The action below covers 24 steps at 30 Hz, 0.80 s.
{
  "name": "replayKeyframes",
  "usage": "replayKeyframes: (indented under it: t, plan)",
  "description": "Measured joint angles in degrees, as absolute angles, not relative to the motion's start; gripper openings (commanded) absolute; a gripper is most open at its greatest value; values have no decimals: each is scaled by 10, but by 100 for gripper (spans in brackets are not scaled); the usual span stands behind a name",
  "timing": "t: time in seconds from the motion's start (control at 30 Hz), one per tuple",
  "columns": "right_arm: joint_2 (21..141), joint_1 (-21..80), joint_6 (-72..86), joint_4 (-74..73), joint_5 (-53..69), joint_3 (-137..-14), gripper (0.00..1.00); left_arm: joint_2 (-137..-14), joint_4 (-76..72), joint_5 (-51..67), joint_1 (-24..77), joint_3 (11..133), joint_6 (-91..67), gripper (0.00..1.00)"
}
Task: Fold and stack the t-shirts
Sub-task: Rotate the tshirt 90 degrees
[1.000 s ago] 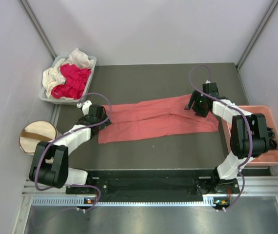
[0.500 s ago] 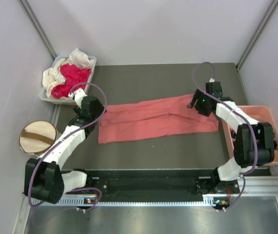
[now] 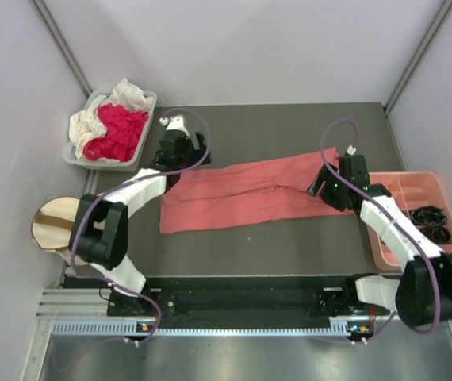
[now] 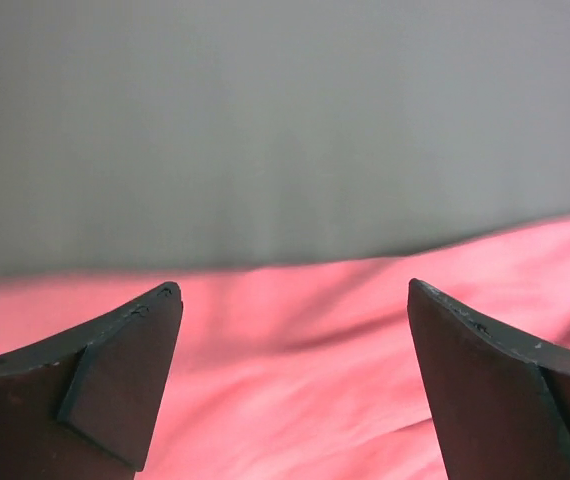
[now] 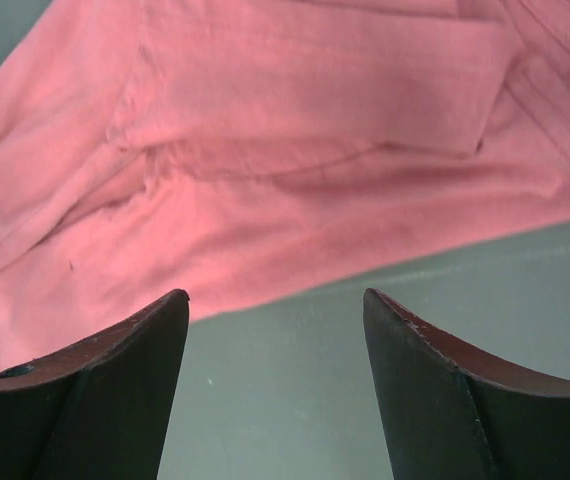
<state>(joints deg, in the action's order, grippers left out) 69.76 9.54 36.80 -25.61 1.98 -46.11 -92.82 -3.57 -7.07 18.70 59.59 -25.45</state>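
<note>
A salmon-pink t-shirt point(image 3: 250, 194) lies folded into a long band across the middle of the dark mat. It fills the lower part of the left wrist view point(image 4: 295, 380) and the upper part of the right wrist view point(image 5: 265, 150). My left gripper point(image 3: 177, 159) is open and empty over the band's far left corner. My right gripper point(image 3: 327, 189) is open and empty over the band's right end, with bare mat between its fingertips. A magenta-red shirt point(image 3: 119, 131) and a cream-white shirt point(image 3: 91, 121) lie crumpled in a grey bin point(image 3: 148, 101) at the far left.
A rigid pink compartment tray point(image 3: 384, 238) with dark items sits at the right edge. A cream drum-shaped bin with a brown strap point(image 3: 55, 224) stands at the left, off the mat. Grey walls close in the back and sides.
My left gripper has swung from the band's near left end up and right to its far left corner. My right gripper has moved down and right along the band's right end. The shirt lies unchanged.
</note>
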Motion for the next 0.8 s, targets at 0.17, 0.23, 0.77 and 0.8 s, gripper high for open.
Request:
replayKeyframes:
  t: [0.17,0.23,0.77,0.8]
  plan:
    - [615,101,385,-284,20,-425,71,-1062,-71,50,210,719,-203,99]
    - [589,103,389,-294,20,-416,71,-1124,-83,107,216,773,-182,99]
    - [478,115,408,-364,26,-354,72,-1423,-27,274,307,1149,-57,99]
    - [472,115,409,-368,26,-353,72,-1432,-21,277,314,1168,-51,99]
